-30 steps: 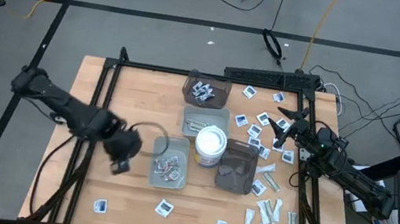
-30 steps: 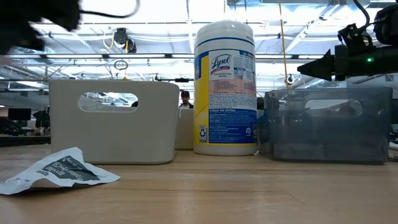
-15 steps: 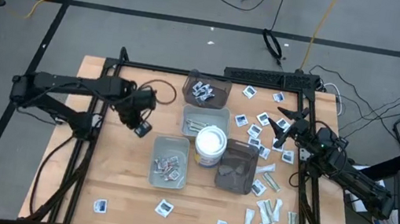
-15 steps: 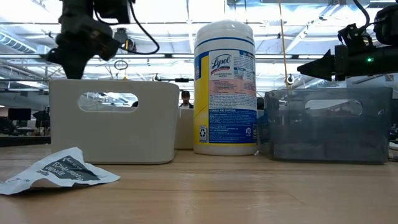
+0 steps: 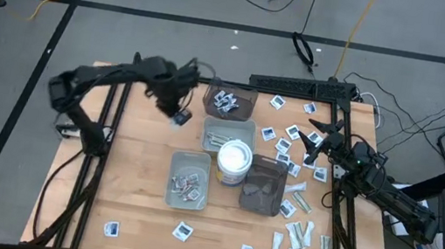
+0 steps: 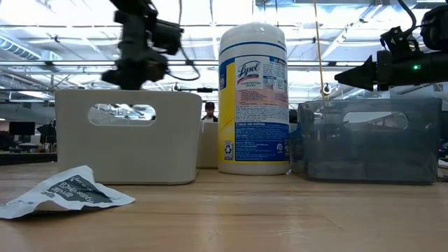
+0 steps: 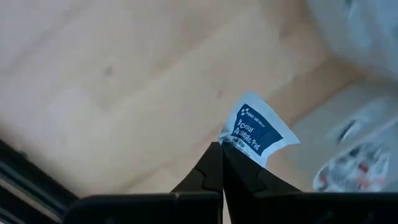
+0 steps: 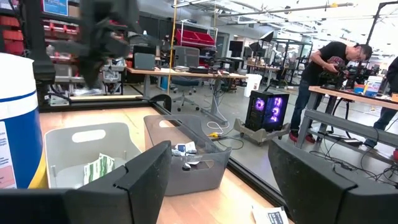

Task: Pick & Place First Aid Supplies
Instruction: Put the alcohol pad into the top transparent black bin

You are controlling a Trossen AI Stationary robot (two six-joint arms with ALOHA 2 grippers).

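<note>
White square packet (image 7: pixel 258 129) with dark blue print pinched by one corner between the closed fingers of the left gripper (image 5: pixel 179 116), raised above bare wood at the far left of the table (image 5: pixel 130 208), just beside the dark translucent tray (image 5: pixel 229 101) and the grey tray (image 5: pixel 228 132) next to it. More packets lying inside both of those trays; others in the near grey tray (image 5: pixel 187 181). Round white tub (image 5: pixel 234 162) upright between the trays, a second dark tray (image 5: pixel 264 186) touching its right side. Loose packets (image 5: pixel 287 134) and pale strips (image 5: pixel 299 235) scattered over the table's right half, a few more along the near edge, one crumpled packet (image 6: pixel 63 192) close to the low camera. Right gripper (image 5: pixel 313 142) hanging spread wide over the scatter at the far right, gripping nothing. Beyond the table, a person (image 8: pixel 326 81) bent over a workbench in the room
</note>
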